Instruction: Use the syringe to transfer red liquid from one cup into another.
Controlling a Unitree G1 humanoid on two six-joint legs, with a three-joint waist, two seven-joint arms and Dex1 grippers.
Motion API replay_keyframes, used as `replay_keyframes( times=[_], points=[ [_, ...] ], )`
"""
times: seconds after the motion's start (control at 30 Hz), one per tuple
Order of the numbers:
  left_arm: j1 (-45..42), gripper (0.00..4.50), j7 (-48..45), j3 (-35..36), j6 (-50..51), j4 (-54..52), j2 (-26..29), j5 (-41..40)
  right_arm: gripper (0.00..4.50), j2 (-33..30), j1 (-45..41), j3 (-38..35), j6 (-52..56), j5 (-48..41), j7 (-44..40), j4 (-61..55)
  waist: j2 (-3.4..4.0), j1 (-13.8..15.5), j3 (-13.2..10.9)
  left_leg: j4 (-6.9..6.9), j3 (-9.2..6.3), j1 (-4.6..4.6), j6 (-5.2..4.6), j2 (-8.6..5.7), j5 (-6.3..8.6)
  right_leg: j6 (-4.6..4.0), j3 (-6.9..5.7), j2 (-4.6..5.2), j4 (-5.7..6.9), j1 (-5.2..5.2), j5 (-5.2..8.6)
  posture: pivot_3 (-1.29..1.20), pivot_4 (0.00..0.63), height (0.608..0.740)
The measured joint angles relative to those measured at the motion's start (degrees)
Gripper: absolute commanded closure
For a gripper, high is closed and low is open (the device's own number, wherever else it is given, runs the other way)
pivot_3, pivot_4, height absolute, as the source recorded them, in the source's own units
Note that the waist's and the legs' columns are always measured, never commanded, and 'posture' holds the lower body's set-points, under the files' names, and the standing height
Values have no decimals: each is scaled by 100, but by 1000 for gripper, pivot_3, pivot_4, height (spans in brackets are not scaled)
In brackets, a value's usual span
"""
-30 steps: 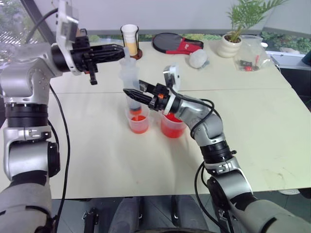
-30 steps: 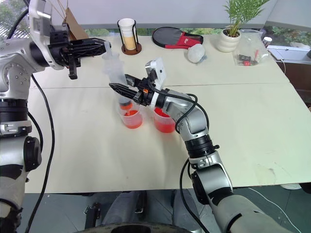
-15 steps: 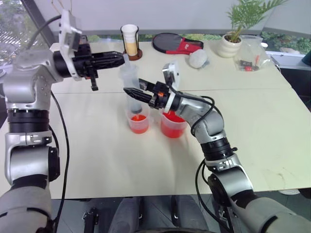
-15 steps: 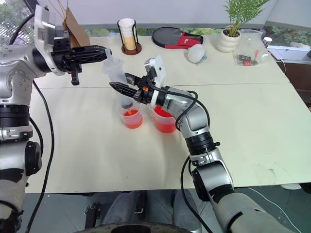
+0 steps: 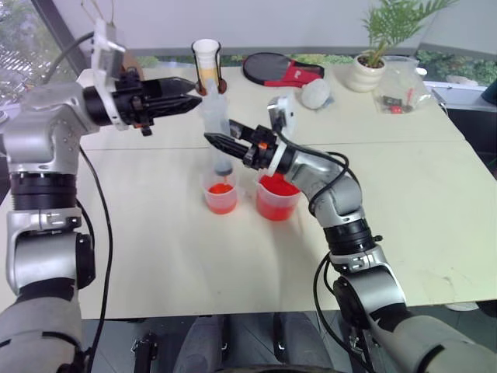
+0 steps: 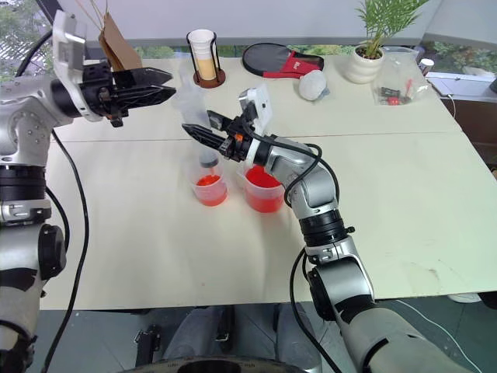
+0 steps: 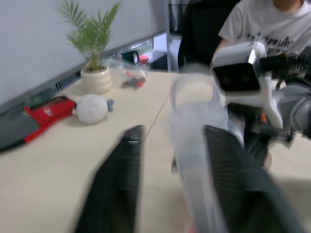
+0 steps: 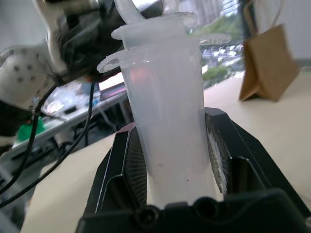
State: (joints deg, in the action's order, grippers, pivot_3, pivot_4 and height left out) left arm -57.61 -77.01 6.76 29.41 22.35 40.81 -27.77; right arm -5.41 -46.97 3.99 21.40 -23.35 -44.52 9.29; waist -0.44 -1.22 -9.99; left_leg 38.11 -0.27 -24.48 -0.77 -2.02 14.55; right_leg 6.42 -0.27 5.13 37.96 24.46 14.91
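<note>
On the pale counter [image 5: 155, 233] two cups of red liquid stand side by side. The right gripper [image 5: 220, 143] clamps the syringe [image 5: 217, 132] upright, its tip over the small cup [image 5: 221, 194], likely to discharge there. The left gripper [image 5: 182, 84], jaws apart, sits at the plunger top.
</note>
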Motion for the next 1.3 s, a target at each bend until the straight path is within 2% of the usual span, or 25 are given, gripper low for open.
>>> replay_keyframes(
  times=[0.2, 0.33, 0.43, 0.53, 0.67, 0.8, 0.9, 1.0, 1.1, 1.3],
  points=[
    [569, 1615, -35, 414, 496, -40, 455, -355, 3104, 59, -130, -114, 9, -168, 138, -240, 1, -118, -1, -7, -5, 1, 2, 2, -1, 0, 2, 0, 4, 3, 0, 0, 150, 740],
    [982, 1615, 123, 644, 552, -237, 592, -459, 3104, 167, -270, -537, 637, -680, 624, -247, 2, -100, -1, -8, -7, 0, 5, 0, -3, 0, 3, 6, 4, 3, 0, 0, 150, 740],
    [1296, 1615, 291, 640, 643, -736, 524, -559, 3104, 91, -768, -1147, 1545, -1418, 1288, -289, 2, -68, -2, -8, -8, 0, 6, -4, -3, -1, 3, 17, 3, 3, 0, 0, 150, 740],
    [1616, 1615, 408, 541, 679, -1406, 471, -656, 3104, -673, -1548, -1927, 2943, -2189, 2190, -252, 2, 21, -2, -9, -8, -1, 7, -11, -1, -3, 2, 46, -11, 4, 0, 0, 150, 740],
    [2036, 1615, 566, 427, 724, -2216, 311, -782, 3104, -2157, -2334, -2545, 4358, -2184, 3100, 515, 2, 82, -2, -27, -8, -7, 3, -13, 2, -7, 3, 51, -79, -16, 0, 0, 150, 740],
    [2029, 1615, 753, 277, 746, -2742, 8, -938, 3104, -3785, -2243, -2132, 5839, -1645, 3216, 1255, 2, 73, -2, -32, 1, -14, -5, -13, 6, -8, 4, 54, -99, -17, 1, 0, 150, 740],
    [2011, 1615, 787, 147, 739, -2853, -30, -976, 3104, -4509, -1596, -1896, 6779, -1568, 3035, 1394, 4, 34, -2, -38, 16, -13, -10, -9, 7, -7, 5, 50, -100, -14, 0, 0, 150, 740],
    [2003, 1615, 727, -62, 725, -2853, -119, -977, 3104, -4985, -858, -1365, 7070, -1863, 2771, 1397, 15, -19, -6, -38, 41, -3, -12, -1, 7, -5, 7, 41, -94, -11, 0, 0, 150, 740],
    [1993, 1615, 713, -213, 608, -2660, -271, -910, 3104, -5172, -528, -949, 7072, -2297, 2687, 1402, 16, -33, -6, -27, 49, 0, -14, 3, 7, -4, 7, 25, -87, -11, 0, 0, 150, 740],
    [2083, 1615, 598, -538, 480, -2641, -268, -774, 3104, -5121, -258, -906, 7073, -2700, 3081, 1391, 15, 54, -6, -11, 49, -1, -23, 3, 12, -3, 8, 25, -88, -22, 0, 0, 150, 740]
  ],
)
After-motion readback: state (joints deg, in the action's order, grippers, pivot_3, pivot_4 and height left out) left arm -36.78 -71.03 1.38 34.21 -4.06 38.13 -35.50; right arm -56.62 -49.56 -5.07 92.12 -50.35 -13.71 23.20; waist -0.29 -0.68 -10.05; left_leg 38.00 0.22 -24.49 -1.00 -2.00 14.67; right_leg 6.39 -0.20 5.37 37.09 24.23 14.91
